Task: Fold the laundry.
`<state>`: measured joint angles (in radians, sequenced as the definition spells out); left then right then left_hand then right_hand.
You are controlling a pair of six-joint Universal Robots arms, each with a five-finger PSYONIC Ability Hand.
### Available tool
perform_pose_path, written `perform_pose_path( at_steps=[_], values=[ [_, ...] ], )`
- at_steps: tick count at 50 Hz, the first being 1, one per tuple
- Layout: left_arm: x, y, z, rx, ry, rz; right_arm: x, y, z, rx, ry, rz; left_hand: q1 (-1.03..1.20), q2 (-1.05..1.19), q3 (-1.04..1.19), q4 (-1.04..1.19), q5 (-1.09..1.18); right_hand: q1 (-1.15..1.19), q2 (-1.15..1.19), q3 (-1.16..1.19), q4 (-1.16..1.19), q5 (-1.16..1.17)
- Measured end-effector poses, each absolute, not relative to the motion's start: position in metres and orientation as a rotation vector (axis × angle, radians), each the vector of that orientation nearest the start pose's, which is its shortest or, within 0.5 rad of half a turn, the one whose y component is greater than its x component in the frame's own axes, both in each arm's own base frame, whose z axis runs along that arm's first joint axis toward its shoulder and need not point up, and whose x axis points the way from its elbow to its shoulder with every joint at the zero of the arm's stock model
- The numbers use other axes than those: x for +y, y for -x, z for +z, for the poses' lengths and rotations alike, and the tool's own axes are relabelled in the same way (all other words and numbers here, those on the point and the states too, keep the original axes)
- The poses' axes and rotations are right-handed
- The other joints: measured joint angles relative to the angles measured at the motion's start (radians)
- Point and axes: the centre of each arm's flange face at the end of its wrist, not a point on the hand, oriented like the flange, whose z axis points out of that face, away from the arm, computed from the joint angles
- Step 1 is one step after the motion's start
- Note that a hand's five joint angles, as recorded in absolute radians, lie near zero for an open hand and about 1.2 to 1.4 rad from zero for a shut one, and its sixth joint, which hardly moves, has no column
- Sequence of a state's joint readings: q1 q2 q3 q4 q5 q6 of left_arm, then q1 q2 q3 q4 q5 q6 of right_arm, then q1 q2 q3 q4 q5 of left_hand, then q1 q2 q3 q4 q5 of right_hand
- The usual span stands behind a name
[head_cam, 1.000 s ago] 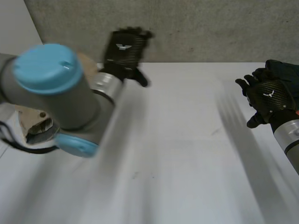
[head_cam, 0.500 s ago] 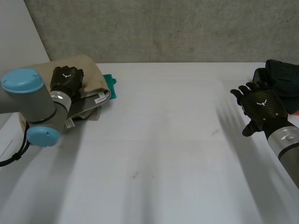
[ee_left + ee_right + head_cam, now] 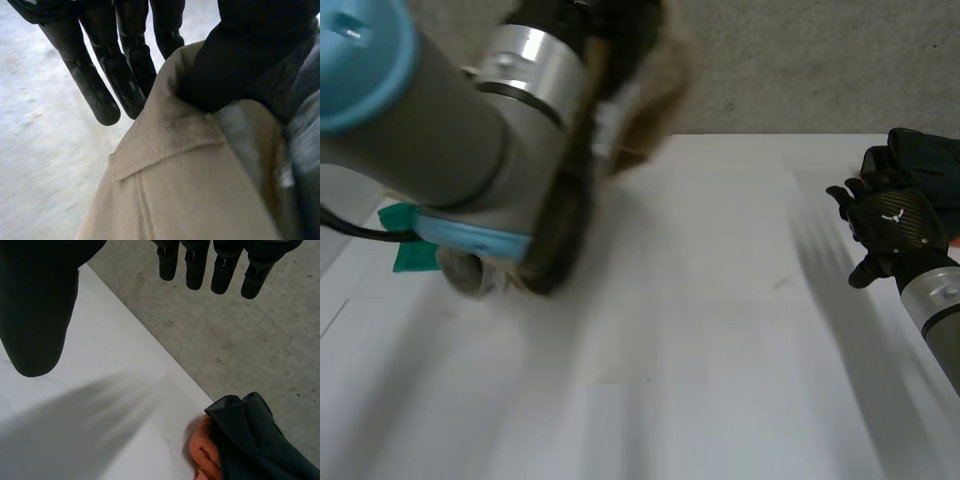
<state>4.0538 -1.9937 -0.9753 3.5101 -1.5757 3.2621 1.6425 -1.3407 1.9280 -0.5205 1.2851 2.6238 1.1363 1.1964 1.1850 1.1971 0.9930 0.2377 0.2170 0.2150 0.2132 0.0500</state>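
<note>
Left wrist view first: the beige garment [image 3: 190, 190] is pinched at its edge between the thumb and straight fingers of my left hand [image 3: 132, 65]. It is raised over the far left of the white table [image 3: 720, 330]. A teal cloth [image 3: 405, 250] lies on the table beneath the left arm [image 3: 450, 130]. My right hand [image 3: 892, 225] hovers with its fingers spread and straight, holding nothing. Near it, a dark garment [image 3: 255, 440] touches an orange cloth [image 3: 205, 452] at the table's right edge. A grey concrete wall [image 3: 800, 60] runs behind.

White table [image 3: 720, 300]: teal cloth [image 3: 408, 255] at left edge; dark garment [image 3: 255, 440] over orange cloth [image 3: 202, 452] far right.
</note>
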Motion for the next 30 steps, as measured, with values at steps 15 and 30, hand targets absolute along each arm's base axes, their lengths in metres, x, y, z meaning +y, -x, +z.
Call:
perform_pose_path(
  at_steps=[15,30],
  values=[
    [-0.209,0.470,0.246,2.212,-1.120,-2.896,-0.309,-0.174,0.185,2.191,0.931,-2.260,-0.893,-0.897,-0.869,-0.894,-0.871,0.000,0.000,0.000,0.000,0.000],
    [-0.225,0.384,0.295,2.095,-1.028,-2.724,-0.293,-0.174,0.215,2.236,0.914,-2.210,-0.920,-0.975,-0.956,-0.982,-0.942,0.000,0.000,0.000,0.000,0.000]
  ],
)
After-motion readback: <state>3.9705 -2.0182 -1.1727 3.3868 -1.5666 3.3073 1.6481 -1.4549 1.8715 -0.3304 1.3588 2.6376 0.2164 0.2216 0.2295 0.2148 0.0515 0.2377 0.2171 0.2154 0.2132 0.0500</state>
